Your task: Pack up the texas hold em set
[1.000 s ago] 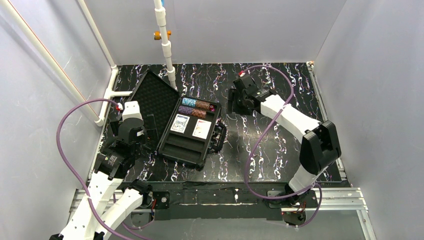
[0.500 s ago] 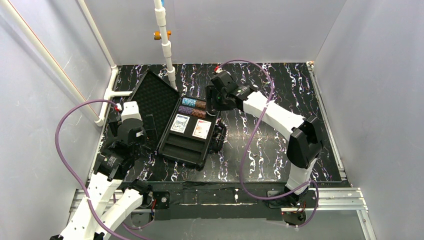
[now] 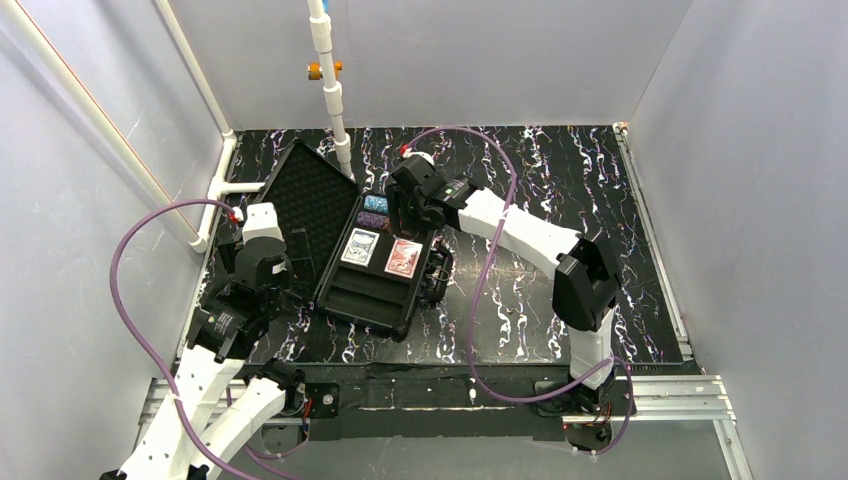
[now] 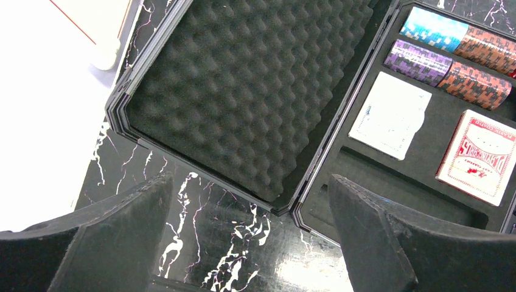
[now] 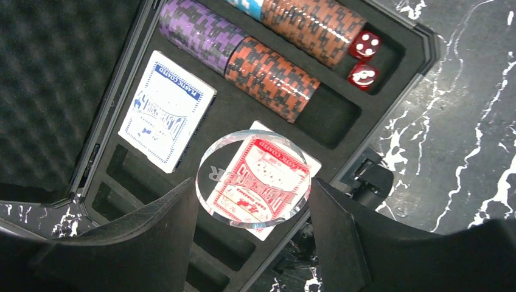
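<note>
The right gripper (image 5: pixel 252 184) grips one clear round disc (image 5: pixel 254 177) above the red deck (image 4: pixel 484 158) in the black moulded case (image 3: pixel 375 300). Ahead of its fingers lie four ribbed chip rolls, one teal (image 4: pixel 433 27), one purple (image 5: pixel 201 30) and two brown (image 5: pixel 271 70), plus one blue deck (image 5: pixel 166 118) and two red dice (image 5: pixel 367 44). The left gripper (image 4: pixel 249 182) gapes empty over the egg-crate foam lid (image 4: pixel 243 91).

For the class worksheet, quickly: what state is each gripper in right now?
Left gripper: open, holding nothing.
Right gripper: closed on the clear round disc.
</note>
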Controlling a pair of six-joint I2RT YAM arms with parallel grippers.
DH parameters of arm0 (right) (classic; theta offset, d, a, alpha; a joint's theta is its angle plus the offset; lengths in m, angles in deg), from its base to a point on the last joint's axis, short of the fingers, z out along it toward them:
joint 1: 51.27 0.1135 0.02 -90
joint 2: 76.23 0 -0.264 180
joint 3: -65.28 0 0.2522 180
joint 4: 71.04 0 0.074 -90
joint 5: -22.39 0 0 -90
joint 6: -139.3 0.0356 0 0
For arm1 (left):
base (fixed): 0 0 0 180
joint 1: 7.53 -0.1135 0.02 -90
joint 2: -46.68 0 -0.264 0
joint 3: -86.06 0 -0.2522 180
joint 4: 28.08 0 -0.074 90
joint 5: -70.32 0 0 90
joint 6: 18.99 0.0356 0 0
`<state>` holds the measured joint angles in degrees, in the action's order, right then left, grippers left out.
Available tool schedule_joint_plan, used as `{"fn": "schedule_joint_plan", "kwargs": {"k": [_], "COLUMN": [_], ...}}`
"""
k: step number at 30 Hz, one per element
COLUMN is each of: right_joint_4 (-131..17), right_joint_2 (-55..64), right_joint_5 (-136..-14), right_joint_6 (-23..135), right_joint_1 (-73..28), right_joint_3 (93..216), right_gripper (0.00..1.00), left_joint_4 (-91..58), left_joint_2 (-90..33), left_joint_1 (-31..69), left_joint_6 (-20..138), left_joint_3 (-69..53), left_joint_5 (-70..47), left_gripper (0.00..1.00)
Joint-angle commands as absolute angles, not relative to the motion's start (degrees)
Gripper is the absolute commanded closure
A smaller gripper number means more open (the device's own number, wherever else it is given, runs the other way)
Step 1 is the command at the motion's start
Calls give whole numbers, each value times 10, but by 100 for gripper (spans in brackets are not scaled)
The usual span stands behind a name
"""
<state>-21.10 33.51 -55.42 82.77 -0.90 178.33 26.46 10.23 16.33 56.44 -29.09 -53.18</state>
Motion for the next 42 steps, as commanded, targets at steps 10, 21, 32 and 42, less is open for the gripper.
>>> {"fn": "schedule_joint_plan", "kwargs": {"k": [10,21,32,42], "right_joint_4": [-175,-175,-179,-166], "right_joint_2": [396,423,438,442], "right_joint_5": [-518,-504,-500,-498], "right_joint_6": [836,831,828,827], "right_joint_1": [31,36,38,39], "right_joint_3": [1851,1856,1856,1850], "right_gripper": [67,67,67,67], "left_joint_4": [264,264,262,261], "left_joint_2": [110,107,106,106], "left_joint_1": [164,164,164,164], "left_joint_6": [566,565,566,568], "left_joint_3": [-292,-291,-293,-293], "left_joint_5": [-546,-542,-543,-545], "left_gripper": [2,2,2,2]}}
